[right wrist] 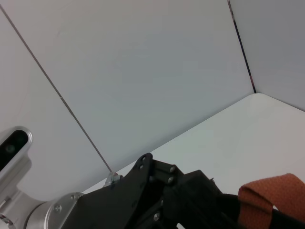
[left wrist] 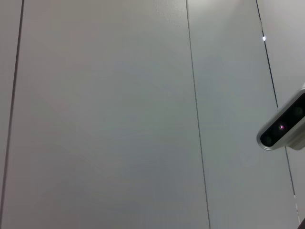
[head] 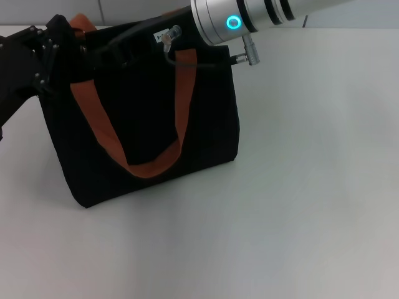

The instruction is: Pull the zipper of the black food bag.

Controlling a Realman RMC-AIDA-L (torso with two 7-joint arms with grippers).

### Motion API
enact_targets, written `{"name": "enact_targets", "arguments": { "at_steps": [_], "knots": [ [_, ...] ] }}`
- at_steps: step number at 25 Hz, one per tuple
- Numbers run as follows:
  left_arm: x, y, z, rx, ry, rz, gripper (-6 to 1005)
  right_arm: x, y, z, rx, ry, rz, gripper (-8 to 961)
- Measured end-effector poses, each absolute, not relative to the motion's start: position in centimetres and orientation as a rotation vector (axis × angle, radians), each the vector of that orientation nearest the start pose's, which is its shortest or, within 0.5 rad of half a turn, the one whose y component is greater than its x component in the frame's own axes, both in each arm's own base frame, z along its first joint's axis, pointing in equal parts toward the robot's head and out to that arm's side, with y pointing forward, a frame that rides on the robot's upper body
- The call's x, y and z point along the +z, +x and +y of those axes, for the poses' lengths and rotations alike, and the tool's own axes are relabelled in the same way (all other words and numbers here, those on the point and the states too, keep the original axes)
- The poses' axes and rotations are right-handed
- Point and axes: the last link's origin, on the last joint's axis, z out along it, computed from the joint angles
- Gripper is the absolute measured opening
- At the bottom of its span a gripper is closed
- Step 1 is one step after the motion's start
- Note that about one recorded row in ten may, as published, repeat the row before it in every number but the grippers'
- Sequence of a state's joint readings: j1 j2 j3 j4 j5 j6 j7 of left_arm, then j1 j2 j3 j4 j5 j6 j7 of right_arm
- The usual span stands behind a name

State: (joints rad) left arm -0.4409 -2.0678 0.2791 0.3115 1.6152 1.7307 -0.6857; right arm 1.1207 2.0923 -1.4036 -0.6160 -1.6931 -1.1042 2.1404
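Lab: white table (head: 312,187), panelled wall (left wrist: 119,119)

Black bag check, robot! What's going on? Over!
Left gripper at the black food bag's top left corner, by an orange handle. Right arm over the top edge. Zipper not visible. Arms blocking the view of the top edge.

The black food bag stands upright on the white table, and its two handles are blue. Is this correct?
Not quite. The black food bag does stand upright on the white table, but its handles are orange-brown, not blue. The head view shows this clearly, and the right wrist view also catches an orange-brown piece of strap.
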Motion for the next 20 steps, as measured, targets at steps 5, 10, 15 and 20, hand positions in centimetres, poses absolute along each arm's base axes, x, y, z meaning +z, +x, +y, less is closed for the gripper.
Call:
{"name": "enact_targets", "arguments": {
  "at_steps": [5, 10, 15, 20],
  "knots": [
    [4.16, -28.64, 30.14, -1.153, -1.985, -0.182, 24, -9.13, 1.37, 40.87, 0.505, -2.987, 0.759, 93],
    [4.13, -28.61, 30.12, -1.155, -1.987, -0.181, 24, -9.12, 1.35, 40.98, 0.508, -2.980, 0.755, 81],
    [4.13, -28.58, 30.10, -1.157, -1.988, -0.179, 24, -9.11, 1.32, 40.92, 0.507, -2.986, 0.737, 58],
    [4.18, -28.63, 30.05, -1.157, -1.984, -0.180, 23, -9.04, 1.38, 40.89, 0.512, -2.989, 0.717, -2]
  ]
}}
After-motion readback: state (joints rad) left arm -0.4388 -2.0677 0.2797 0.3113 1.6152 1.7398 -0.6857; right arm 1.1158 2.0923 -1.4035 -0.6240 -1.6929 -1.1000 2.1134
